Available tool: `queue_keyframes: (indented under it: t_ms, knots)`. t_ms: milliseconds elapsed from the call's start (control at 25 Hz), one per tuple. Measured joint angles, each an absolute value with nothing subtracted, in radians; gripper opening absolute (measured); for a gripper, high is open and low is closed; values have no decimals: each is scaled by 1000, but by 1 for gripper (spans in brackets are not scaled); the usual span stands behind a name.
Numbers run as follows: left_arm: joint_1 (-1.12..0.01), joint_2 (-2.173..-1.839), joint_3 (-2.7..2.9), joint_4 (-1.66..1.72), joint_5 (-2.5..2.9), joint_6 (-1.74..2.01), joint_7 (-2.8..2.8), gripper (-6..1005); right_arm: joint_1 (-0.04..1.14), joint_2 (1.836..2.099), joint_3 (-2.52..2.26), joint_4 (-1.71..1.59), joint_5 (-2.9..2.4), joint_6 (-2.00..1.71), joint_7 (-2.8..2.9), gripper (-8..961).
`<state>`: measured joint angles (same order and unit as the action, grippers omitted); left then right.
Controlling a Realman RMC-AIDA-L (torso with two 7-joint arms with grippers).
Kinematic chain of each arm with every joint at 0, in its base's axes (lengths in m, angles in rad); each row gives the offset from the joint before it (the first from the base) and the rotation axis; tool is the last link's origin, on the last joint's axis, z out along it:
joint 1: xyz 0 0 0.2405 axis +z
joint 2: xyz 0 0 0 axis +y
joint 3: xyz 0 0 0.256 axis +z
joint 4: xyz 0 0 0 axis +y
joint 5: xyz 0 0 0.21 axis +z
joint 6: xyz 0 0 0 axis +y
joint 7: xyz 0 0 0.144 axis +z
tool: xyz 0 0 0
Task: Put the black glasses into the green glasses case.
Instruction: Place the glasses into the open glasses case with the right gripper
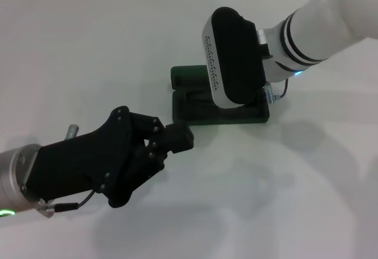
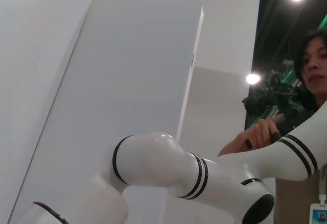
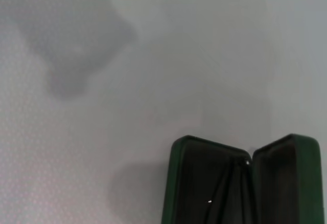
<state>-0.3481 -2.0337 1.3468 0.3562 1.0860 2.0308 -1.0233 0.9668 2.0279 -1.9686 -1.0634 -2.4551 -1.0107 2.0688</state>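
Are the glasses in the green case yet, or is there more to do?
Nearly, I think. The green glasses case lies open, and thin dark lines inside may be the black glasses; I cannot be sure. The right hand hovers over the case, the left hand sits by its corner. Left: both hands backing away.

No words or numbers can be read anywhere. The green glasses case [image 1: 195, 96] lies open and shows no letters. A small badge [image 2: 319, 216] hangs by the person [image 2: 311, 65] in the left wrist view, but its print is too tiny to read. A row of little marks [image 1: 212, 58] runs along the camera block above the case; they cannot be read.
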Motion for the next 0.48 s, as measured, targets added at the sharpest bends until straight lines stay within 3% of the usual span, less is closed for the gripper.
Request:
queue_keyframes:
  t_ms: [480]
  knots:
    - [-328, -2032, 1347, 344, 1087, 2031, -1022, 40, 944, 2028, -1964, -1134, -2457, -1045, 2105, 178]
